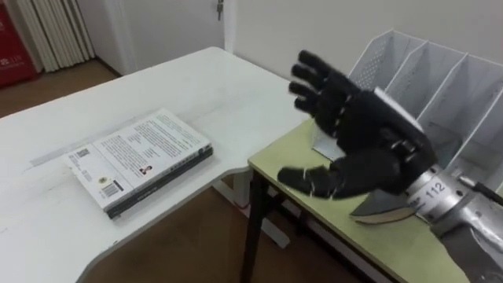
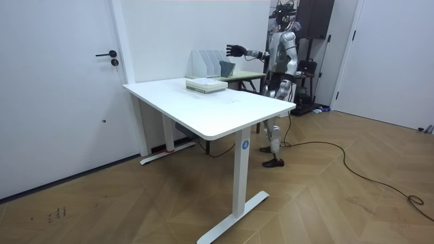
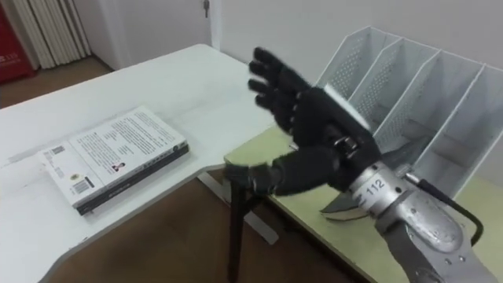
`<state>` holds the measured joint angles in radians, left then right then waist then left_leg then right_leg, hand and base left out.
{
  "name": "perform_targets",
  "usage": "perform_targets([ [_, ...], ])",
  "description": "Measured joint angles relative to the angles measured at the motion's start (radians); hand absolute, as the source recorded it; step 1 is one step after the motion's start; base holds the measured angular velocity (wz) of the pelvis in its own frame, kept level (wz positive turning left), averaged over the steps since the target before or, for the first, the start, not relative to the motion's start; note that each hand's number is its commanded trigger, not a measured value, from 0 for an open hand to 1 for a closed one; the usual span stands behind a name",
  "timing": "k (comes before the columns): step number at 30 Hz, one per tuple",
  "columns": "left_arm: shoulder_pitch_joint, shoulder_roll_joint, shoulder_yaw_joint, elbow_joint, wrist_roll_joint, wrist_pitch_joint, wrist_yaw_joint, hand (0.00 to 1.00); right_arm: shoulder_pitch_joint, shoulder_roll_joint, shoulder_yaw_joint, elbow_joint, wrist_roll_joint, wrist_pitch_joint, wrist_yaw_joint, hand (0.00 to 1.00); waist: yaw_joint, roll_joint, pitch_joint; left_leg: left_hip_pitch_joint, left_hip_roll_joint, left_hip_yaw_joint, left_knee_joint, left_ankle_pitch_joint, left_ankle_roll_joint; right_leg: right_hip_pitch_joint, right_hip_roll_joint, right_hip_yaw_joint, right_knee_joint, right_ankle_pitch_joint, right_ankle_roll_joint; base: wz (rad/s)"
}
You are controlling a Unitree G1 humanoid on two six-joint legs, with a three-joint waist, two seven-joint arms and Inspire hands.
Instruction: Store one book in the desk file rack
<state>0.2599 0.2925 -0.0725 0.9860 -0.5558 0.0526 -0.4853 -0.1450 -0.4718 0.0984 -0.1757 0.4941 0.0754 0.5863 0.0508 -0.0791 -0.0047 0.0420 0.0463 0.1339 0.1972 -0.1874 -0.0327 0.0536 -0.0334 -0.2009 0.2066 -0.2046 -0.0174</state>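
Another book, not the task's, a thick white-covered paperback book (image 1: 141,161) with printed text and a barcode on its upturned face, lies flat near the front edge of the wide white desk (image 1: 204,82), and nothing is touching it. The robot's black right hand (image 1: 357,137) is raised in the air over the small yellow-green table (image 1: 330,224) that adjoins the desk. Its fingers are spread and straight, its thumb is held apart, and it grips nothing. Just behind it on the green table stands the pale grey metal-mesh file rack (image 1: 440,79), its slanted dividers upright and its slots open towards the hand. The task's thing, a dark book with a pale edge (image 1: 381,211), leans tilted in the rack under the wrist. In the room view the robot stands behind the green table at the far end of the desk, with its arm stretched towards the rack. As I judge it, the book has already been put in the rack and let go. The white-covered book sits close to the desk edge — a nudge the wrong way could tip it off. On the way back, the hand could catch a divider and shift the light rack — or knock the tilted book.
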Motion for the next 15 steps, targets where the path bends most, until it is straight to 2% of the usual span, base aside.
perform_targets([
  [2,-0.015,0.008,-0.002,0.004,0.002,0.013,0.0,0.0,0.028,-0.007,0.024,0.02,-0.065,0.016,0.066,0.0,0.014,-0.006,0.0037,-0.002,0.0,-0.003,0.0,0.0,0.0,0.002,0.0,-0.001,0.0,0.0,0.0,0.1],
  [5,-0.051,0.016,-0.021,0.021,0.007,0.026,0.001,0.0,0.057,-0.015,0.086,0.053,-0.198,0.052,0.146,0.0,0.025,-0.005,0.0202,-0.015,0.001,0.0,0.0,0.0,0.0,-0.003,0.001,-0.016,0.0,0.002,-0.002,0.16],
  [6,-0.068,0.021,-0.033,0.024,0.007,0.035,0.001,0.0,0.082,-0.021,0.118,0.062,-0.24,0.066,0.173,0.0,0.039,-0.003,0.0223,-0.016,0.002,0.001,0.0,0.0,0.0,-0.003,0.001,-0.017,0.0,0.002,-0.002,0.09],
  [9,-0.087,0.024,-0.05,0.036,0.006,0.036,0.001,0.0,0.121,-0.023,0.17,0.094,-0.351,0.093,0.269,0.0,0.062,0.003,0.0254,-0.015,0.003,0.001,0.0,0.0,0.0,-0.003,0.001,-0.022,0.0,0.003,-0.002,0.0],
  [12,-0.112,0.023,-0.049,0.064,0.007,0.036,0.001,0.0,0.156,-0.023,0.187,0.147,-0.477,0.098,0.336,0.0,0.073,0.004,0.0243,-0.015,0.004,0.0,0.002,0.0,0.0,-0.001,0.0,-0.022,0.001,0.003,-0.002,0.0],
  [15,-0.115,0.024,-0.057,0.075,-0.001,0.035,0.007,0.0,0.173,-0.023,0.201,0.286,-0.607,0.098,0.338,0.0,0.073,0.002,0.0232,-0.017,0.002,-0.002,0.002,0.0,0.0,-0.003,-0.002,-0.024,0.0,0.003,-0.003,0.0],
])
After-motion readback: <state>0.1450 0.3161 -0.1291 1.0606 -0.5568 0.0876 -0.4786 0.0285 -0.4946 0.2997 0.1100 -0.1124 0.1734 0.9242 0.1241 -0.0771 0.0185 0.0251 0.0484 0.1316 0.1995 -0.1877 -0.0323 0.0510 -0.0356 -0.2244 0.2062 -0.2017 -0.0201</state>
